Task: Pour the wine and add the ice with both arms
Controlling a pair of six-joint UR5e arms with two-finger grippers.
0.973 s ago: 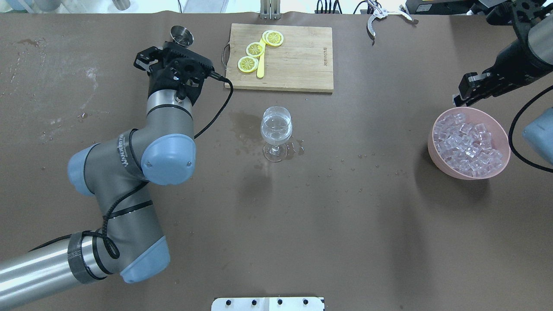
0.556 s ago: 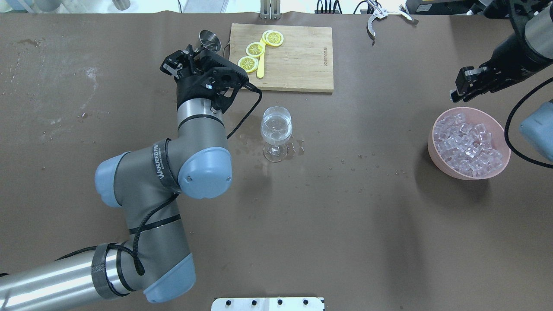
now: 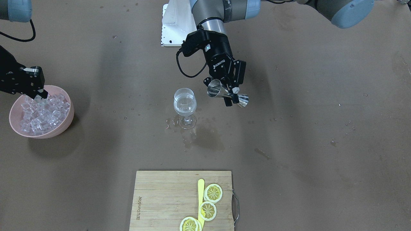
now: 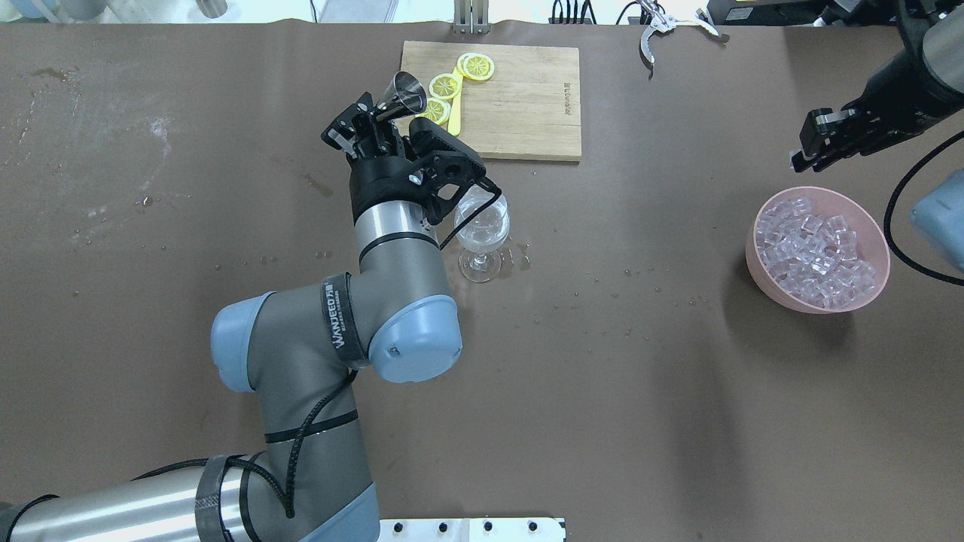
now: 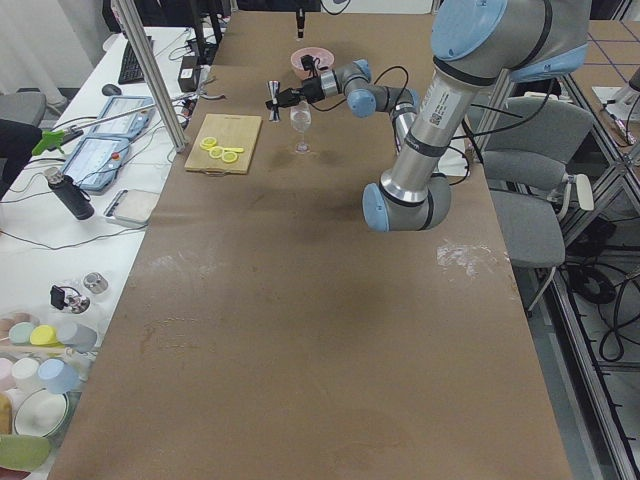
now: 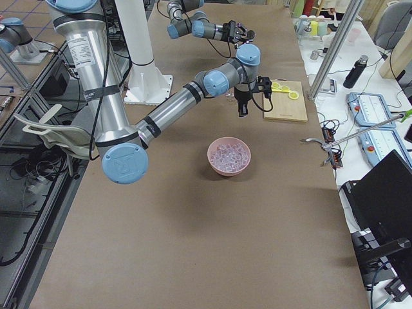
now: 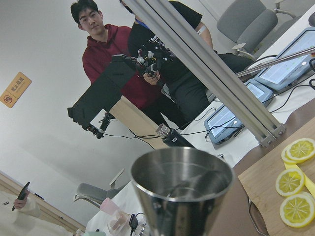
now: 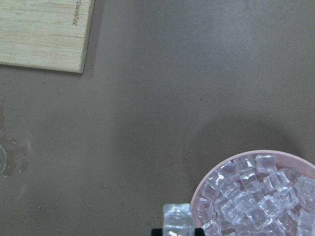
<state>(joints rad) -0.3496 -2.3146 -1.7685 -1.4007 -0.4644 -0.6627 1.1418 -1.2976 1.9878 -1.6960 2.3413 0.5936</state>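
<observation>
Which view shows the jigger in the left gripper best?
Exterior front-facing: the whole jigger shows, both cones, tilted in the left gripper beside the wine glass. Overhead shows only one cone past the gripper; left wrist only one mouth, close up; the side views show it tiny.

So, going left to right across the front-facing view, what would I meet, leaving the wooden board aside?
Round pink bowl of clear ice cubes → clear stemmed wine glass → shiny steel double-cone jigger in the black left gripper.

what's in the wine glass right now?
Wine glass holds a little clear liquid; no ice cubes that I can make out. In the overhead view the left arm covers part of its rim.
</observation>
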